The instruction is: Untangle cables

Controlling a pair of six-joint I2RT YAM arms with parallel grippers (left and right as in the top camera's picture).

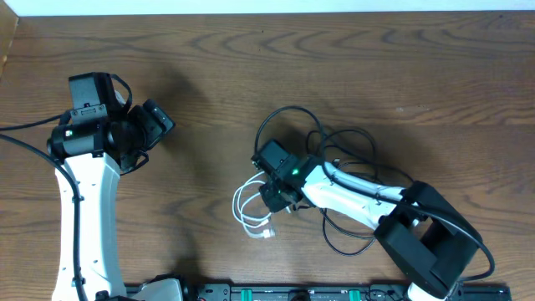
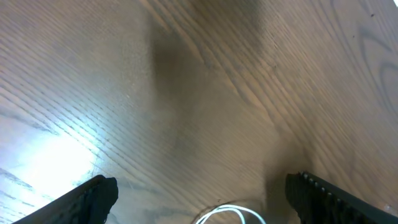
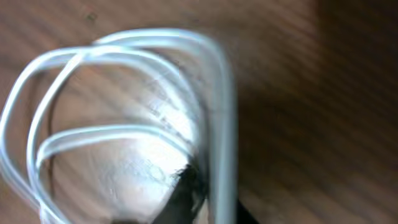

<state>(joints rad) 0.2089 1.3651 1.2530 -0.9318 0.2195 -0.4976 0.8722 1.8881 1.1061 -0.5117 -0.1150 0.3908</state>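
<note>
The cables lie in a tangle at mid-table. The black cables (image 1: 338, 146) form loose loops around and under my right arm. The white cable (image 1: 249, 211) is coiled just left of them. My right gripper (image 1: 274, 199) is down at the coil's right edge. In the right wrist view the white cable (image 3: 124, 93) fills the frame in loops, and one strand runs down between the dark fingers (image 3: 186, 190) of the right gripper (image 3: 214, 199), which is shut on it. My left gripper (image 1: 163, 121) hovers open at the far left, away from the tangle.
In the left wrist view the left gripper (image 2: 199, 202) spans bare wood, with a bit of the white cable's loop (image 2: 230, 214) at the bottom edge. The table's far edge (image 1: 267, 10) runs along the top. A black rail (image 1: 292, 293) lines the near edge.
</note>
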